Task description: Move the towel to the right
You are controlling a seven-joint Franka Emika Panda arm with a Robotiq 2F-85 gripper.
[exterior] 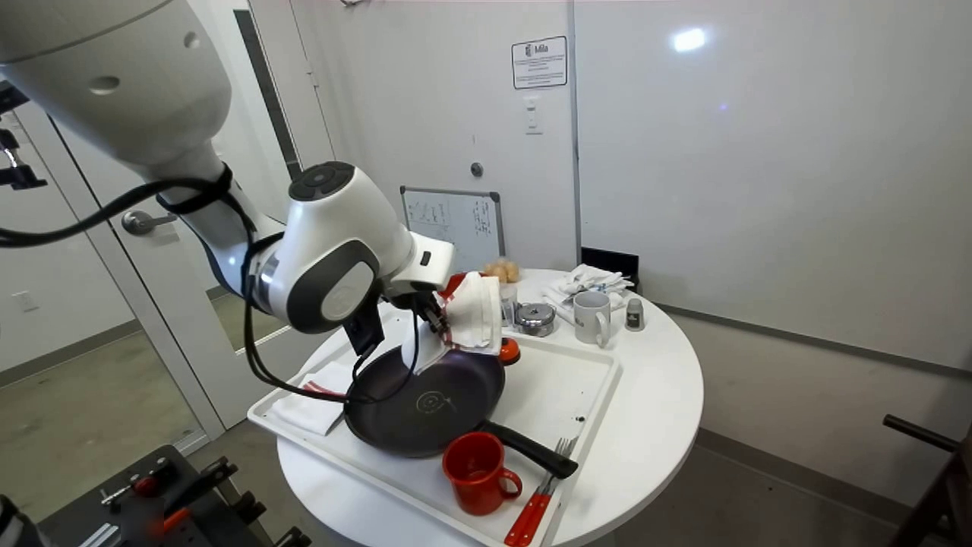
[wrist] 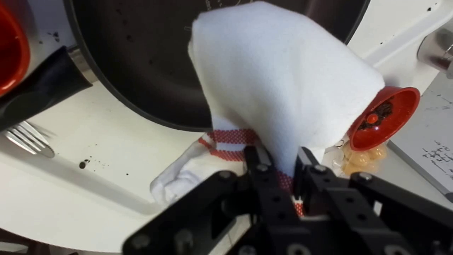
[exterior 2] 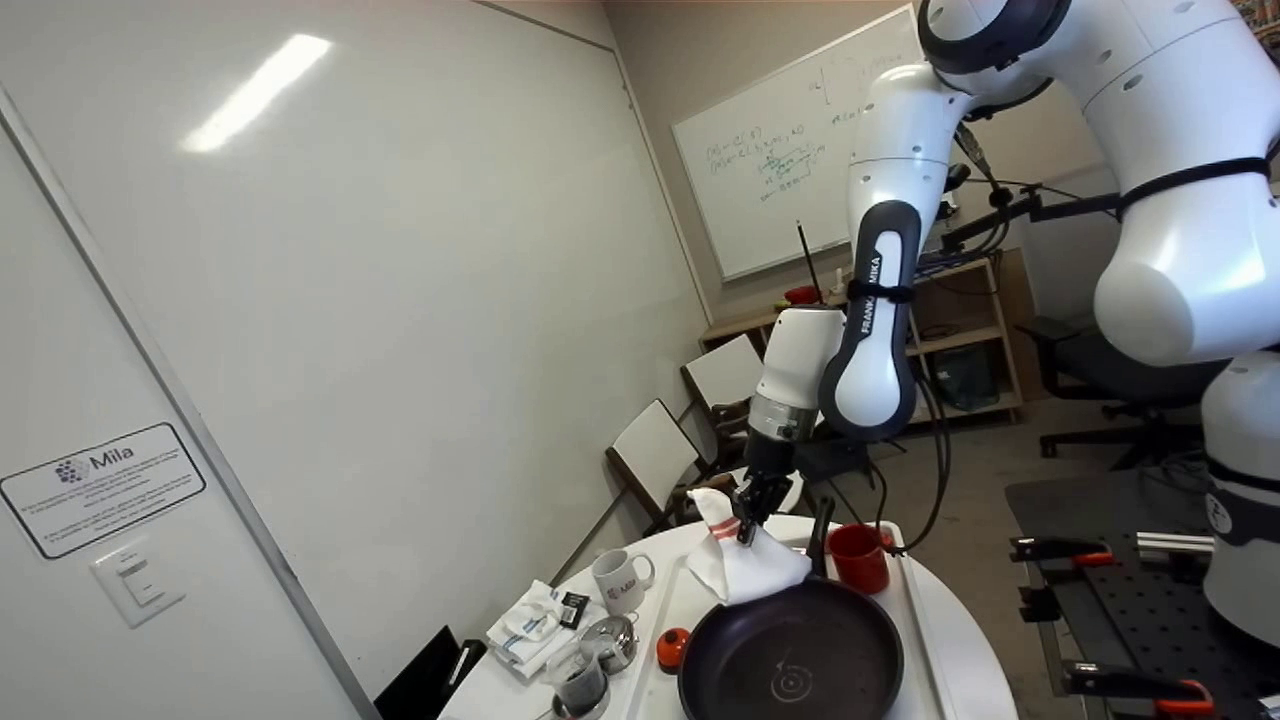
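Pincer (wrist: 281, 160): clamped on towel (wrist: 283, 78), prob. for carry past pan (exterior 2: 790, 650)
Towel: limp, hence droops nr pan

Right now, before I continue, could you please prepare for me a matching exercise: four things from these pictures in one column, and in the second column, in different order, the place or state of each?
Things
1. gripper
2. frying pan
3. red mug
4. white mug

Place or state
A. on the table, outside the tray
B. closed on a striped towel
C. dark inside, with a pale mark
D. on the tray, next to the pan's handle

Right pairs: 1-B, 2-C, 3-D, 4-A.
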